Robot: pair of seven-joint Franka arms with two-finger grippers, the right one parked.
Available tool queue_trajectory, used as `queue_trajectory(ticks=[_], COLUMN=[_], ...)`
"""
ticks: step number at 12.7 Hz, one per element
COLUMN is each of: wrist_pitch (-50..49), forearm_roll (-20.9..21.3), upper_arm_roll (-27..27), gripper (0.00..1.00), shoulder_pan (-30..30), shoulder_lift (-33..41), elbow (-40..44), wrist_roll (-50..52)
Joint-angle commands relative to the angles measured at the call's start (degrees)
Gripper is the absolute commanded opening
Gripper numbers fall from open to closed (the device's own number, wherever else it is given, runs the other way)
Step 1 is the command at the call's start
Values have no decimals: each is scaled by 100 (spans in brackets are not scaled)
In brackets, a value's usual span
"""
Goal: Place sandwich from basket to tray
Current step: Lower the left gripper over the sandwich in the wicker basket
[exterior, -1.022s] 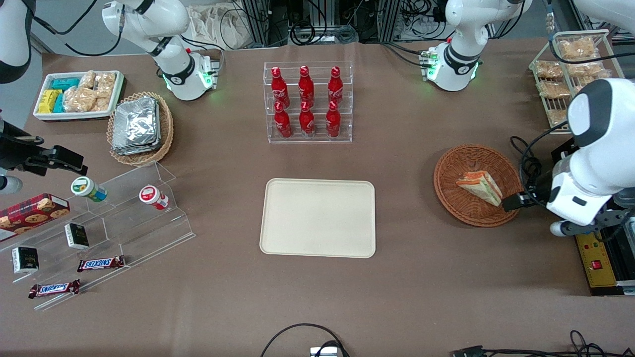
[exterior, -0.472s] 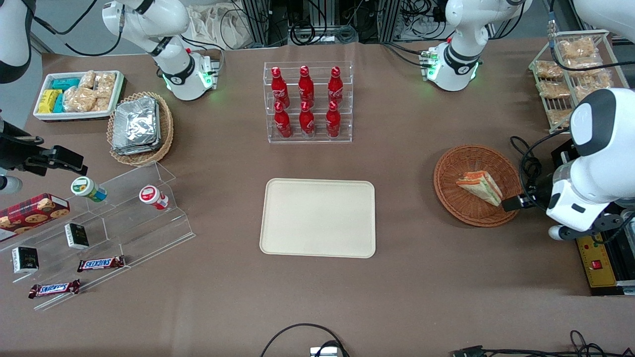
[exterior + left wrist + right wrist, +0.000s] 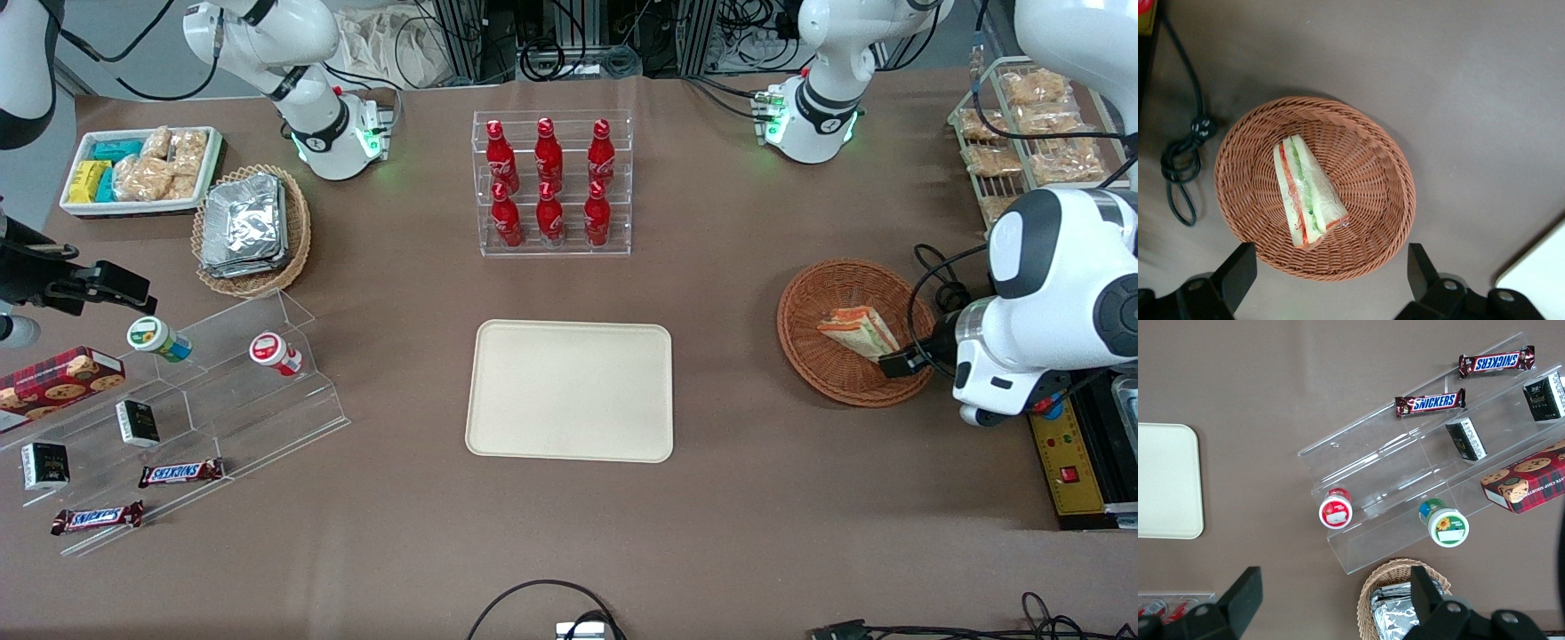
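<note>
The sandwich (image 3: 858,333) (image 3: 1306,193), a pale bread wedge with orange, red and green layers, lies in the reddish-brown woven basket (image 3: 827,276) (image 3: 1385,167) toward the working arm's end of the table. My left gripper (image 3: 900,364) (image 3: 1328,267) hovers open over the basket's rim, on the side away from the tray. Its black fingers (image 3: 1238,267) stand wide apart with nothing between them, and the sandwich lies just ahead of them. The cream tray (image 3: 569,391) (image 3: 1545,280) lies bare at the table's middle.
A coiled black cable (image 3: 1181,173) lies on the table beside the basket. A wire rack of bagged snacks (image 3: 1022,124) and a yellow control box (image 3: 1071,462) sit at the working arm's end. A clear rack of red bottles (image 3: 551,182) stands farther back than the tray.
My left arm has swung in over the basket, carrying the open gripper a little toward the sandwich. The sandwich and the basket have not moved.
</note>
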State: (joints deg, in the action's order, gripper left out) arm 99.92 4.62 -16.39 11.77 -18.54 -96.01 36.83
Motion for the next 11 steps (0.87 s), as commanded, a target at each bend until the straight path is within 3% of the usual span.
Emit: queue_trajectory(ticks=[1,3,7,11], wrist_pitch=[823,1650,2574,2647], forearm_roll=[-58,-14,-66,-66], upper_arm_roll=[153,153,180,347], gripper=[100,100,100,100], shoulder_pan=[1,-25,10,10], shoulder_lift=[429,606,624,519], elbow=[-977,-1733,-2482,-2721], wrist_roll=[979,1764,2011,2329])
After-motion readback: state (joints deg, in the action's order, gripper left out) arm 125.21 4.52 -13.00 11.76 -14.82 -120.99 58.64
